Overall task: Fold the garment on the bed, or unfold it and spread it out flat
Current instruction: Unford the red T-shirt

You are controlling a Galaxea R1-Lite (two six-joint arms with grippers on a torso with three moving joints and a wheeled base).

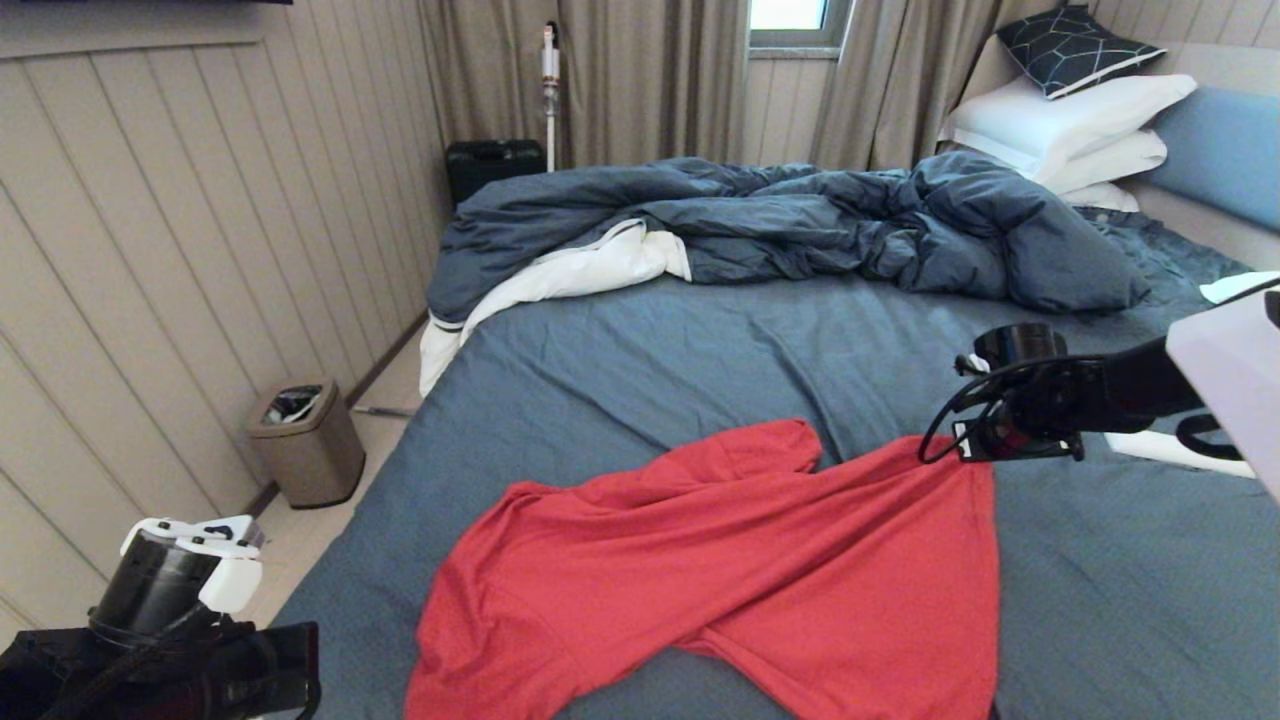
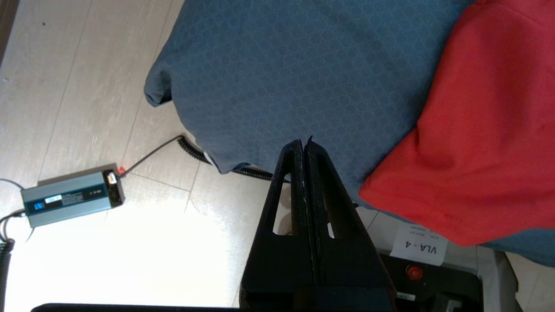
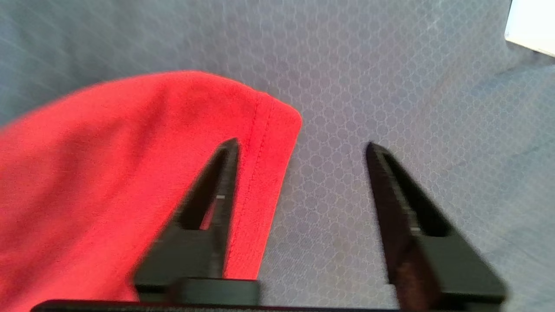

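The red garment [image 1: 750, 570] lies rumpled and partly folded over on the near part of the bed [image 1: 700, 350], with no print showing. My right arm [image 1: 1030, 400] reaches in from the right above the garment's far right corner. My right gripper [image 3: 302, 145] is open over that hemmed corner [image 3: 264, 130]: one finger [image 3: 225, 173] is above the red cloth and the other [image 3: 390, 182] above bare sheet, with nothing between them. My left gripper [image 2: 303, 142] is shut and empty, parked by the bed's near left corner, with the garment's edge [image 2: 485, 130] beside it.
A rumpled dark blue duvet [image 1: 800, 215] and stacked white pillows [image 1: 1070, 120] fill the far side of the bed. A bin [image 1: 305, 440] stands on the floor at the left. A grey charger [image 2: 71, 197] and coiled cable [image 2: 195, 151] lie on the floor beside the bed.
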